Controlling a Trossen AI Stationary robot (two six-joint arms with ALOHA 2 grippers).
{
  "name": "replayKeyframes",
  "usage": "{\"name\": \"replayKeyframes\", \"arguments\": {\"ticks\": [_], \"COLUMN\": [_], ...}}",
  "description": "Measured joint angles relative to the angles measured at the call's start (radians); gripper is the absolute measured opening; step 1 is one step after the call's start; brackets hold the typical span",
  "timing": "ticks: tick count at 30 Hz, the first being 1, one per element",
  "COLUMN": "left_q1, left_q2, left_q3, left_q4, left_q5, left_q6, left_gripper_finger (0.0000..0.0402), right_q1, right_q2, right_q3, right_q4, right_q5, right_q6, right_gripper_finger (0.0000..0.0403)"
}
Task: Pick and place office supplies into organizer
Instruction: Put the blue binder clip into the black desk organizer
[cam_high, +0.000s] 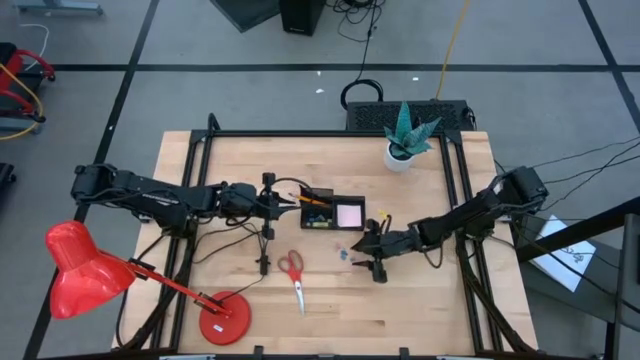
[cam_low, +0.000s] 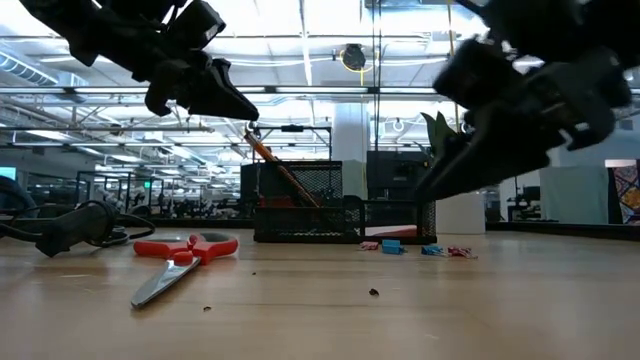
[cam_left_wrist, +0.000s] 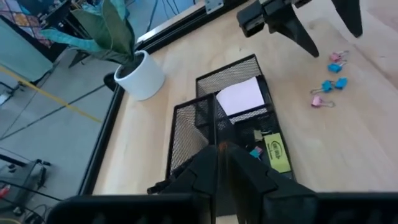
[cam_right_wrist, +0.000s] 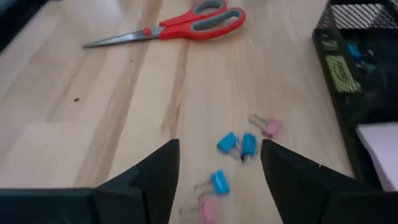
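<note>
The black mesh organizer (cam_high: 322, 213) stands mid-table with a pink sticky-note pad (cam_left_wrist: 239, 96) in its low part. An orange pencil (cam_low: 285, 170) leans out of the taller compartment toward my left gripper (cam_low: 250, 112), which hovers just left of the organizer, shut on the pencil's top. Red-handled scissors (cam_high: 293, 275) lie flat in front of the organizer. Several small blue and pink clips (cam_right_wrist: 236, 144) lie on the wood to its right front. My right gripper (cam_right_wrist: 221, 149) hangs open just above them, one finger on either side, touching nothing. My left gripper has the pencil's upper end (cam_low: 250, 130) between its two fingertips (cam_left_wrist: 249, 177), which are nearly together. The fingers come from the table's left, slanting slightly down. The pencil is tilted, its lower end down inside the organizer's taller compartment (cam_low: 300, 195).
A red desk lamp (cam_high: 90, 270) stands at the near left corner. A white plant pot (cam_high: 403, 152) stands at the far right. Black cables (cam_low: 70, 225) lie on the left side. Bare wood stretches along the table's near edge.
</note>
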Motion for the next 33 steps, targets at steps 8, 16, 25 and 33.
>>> {"name": "replayKeyframes", "arguments": {"ticks": [8,16,25,33], "left_q1": [0.000,-0.039,-0.140,-0.140], "left_q2": [0.000,0.061,0.203,0.306], "left_q3": [0.000,0.001,0.113,0.200], "left_q4": [-0.014,-0.018,-0.014,-0.029], "left_q5": [0.023,0.106,0.128,0.229], "left_q6": [-0.049,-0.135,-0.125,-0.147], "left_gripper_finger": [0.0046,0.0046,0.0047,0.0047], "right_q1": [-0.011,-0.059,-0.067,-0.065], "right_q2": [0.026,-0.034,-0.086,-0.142], "right_q3": [0.116,0.116,0.115,0.068], "right_q4": [-0.142,-0.054,-0.020,-0.009], "right_q5": [-0.033,0.028,0.041,0.110], "right_q6": [-0.158,-0.267,-0.337,-0.323], "right_gripper_finger": [0.0215,0.0215,0.0164,0.0045]}}
